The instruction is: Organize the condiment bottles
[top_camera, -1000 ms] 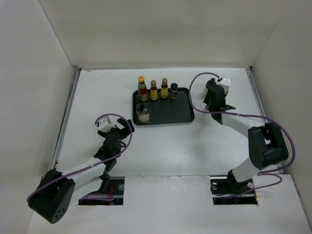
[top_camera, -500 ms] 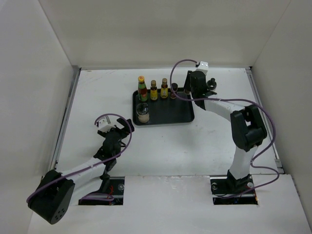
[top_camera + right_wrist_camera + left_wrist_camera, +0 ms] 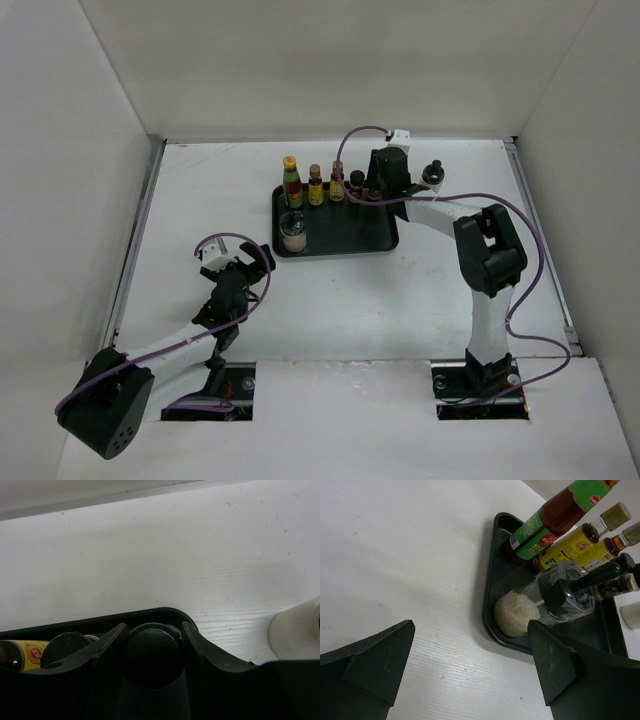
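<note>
Bright, even light; soft shadows on the table (image 3: 330, 300); close dark fingers (image 3: 365, 665) blurred in wrist views

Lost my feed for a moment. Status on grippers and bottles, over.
Left gripper open, empty. Right gripper shut on dark-brown bottle at tray's far right corner. White jar stands outside tray.

The red bottle (image 3: 292, 186), amber bottles (image 3: 315, 190), a dark-brown bottle (image 3: 152, 652) and one white jar (image 3: 293, 236) stood within the tray (image 3: 350, 228); another jar (image 3: 432, 176) stood outside.
</note>
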Controlling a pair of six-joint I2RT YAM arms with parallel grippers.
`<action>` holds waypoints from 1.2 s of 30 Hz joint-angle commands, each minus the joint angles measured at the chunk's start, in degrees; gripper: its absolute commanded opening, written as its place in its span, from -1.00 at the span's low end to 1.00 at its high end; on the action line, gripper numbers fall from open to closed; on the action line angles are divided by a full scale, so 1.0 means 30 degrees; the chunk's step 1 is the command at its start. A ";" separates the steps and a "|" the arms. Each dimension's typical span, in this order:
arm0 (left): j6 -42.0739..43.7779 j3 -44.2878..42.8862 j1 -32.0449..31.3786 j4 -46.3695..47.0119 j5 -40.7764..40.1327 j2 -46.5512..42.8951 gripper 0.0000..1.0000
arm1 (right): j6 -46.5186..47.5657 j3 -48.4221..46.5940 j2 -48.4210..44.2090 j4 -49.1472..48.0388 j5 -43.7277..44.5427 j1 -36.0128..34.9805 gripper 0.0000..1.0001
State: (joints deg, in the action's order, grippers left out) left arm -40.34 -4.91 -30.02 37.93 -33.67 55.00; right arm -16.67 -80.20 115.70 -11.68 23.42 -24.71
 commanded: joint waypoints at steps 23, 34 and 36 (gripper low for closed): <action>-0.0119 -0.0503 0.0120 0.0890 0.0238 -0.0318 1.00 | -0.0627 0.3001 -0.6572 0.0203 0.1214 0.1012 0.61; -0.0119 -0.0737 0.0120 0.0920 0.0559 0.0298 1.00 | -0.0070 0.2393 -0.3942 0.1404 -0.0388 0.5027 0.93; -0.0119 -0.0766 0.0120 0.0920 0.0501 0.0356 1.00 | -0.0040 0.1893 -0.3325 0.1229 -0.1299 0.5204 0.93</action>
State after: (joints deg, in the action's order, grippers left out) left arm -40.34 -4.91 -30.00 37.93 -32.71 55.88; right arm -17.47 -70.74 104.01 -7.79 24.75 -8.88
